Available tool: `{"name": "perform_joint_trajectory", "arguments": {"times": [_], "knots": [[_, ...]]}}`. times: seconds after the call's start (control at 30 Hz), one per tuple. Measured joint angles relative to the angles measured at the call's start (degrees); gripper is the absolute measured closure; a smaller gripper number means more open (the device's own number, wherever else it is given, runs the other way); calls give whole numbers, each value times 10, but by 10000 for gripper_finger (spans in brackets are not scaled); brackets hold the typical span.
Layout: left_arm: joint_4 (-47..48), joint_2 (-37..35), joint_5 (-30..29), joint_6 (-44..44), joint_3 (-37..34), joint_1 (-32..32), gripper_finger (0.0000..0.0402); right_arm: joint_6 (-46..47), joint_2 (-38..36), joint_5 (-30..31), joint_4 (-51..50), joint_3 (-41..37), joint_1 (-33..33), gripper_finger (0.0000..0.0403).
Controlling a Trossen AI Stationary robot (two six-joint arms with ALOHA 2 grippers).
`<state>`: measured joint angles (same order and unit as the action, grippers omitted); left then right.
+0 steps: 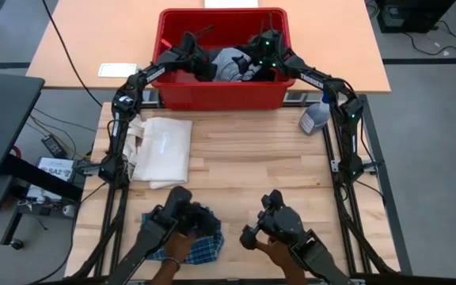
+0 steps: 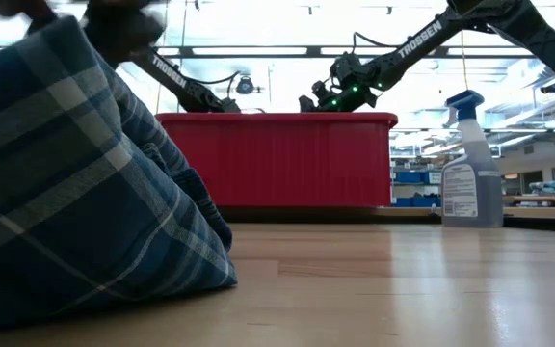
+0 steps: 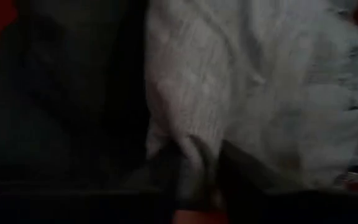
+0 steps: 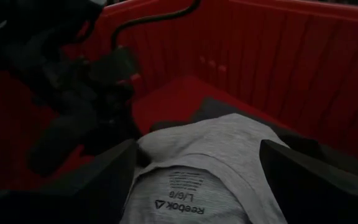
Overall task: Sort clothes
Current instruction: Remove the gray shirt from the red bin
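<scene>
My two arms are dark, jointed links with white TROSSEN lettering along the forearms. Small green lights glow near my right wrist. Thin black cables loop off the upper links. My right gripper (image 4: 194, 171) has two broad, flat black fingers (image 4: 303, 180), matte and blunt at the ends.

One red plastic bin (image 1: 220, 95) holds one light grey garment (image 1: 229, 63) and some black fabric (image 1: 256, 73). One blue-and-white plaid cloth (image 1: 204, 245), one white cloth tote bag (image 1: 165, 150) and one clear spray bottle (image 1: 315, 119) sit on one wooden table (image 1: 252, 174).
</scene>
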<state>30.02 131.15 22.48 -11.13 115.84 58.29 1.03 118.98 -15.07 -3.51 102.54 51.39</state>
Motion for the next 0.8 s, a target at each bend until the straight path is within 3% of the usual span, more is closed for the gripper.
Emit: {"name": "perform_joint_trajectory", "arguments": {"times": [0.07, 0.23, 0.53, 0.8], "knots": [[-25, -8, 44, -5, 0, 2, 378, -13, 0, -16, 0, 0, -2, 54], [-114, -40, 155, 29, 1, -10, 369, -90, 0, -24, -26, 0, -13, 54], [-144, -43, 158, 77, 0, -47, 374, -117, -1, -26, -21, 1, -31, 54], [-190, -43, 153, 46, 0, -55, 375, -114, -2, -14, -38, 1, -48, 54]]}}
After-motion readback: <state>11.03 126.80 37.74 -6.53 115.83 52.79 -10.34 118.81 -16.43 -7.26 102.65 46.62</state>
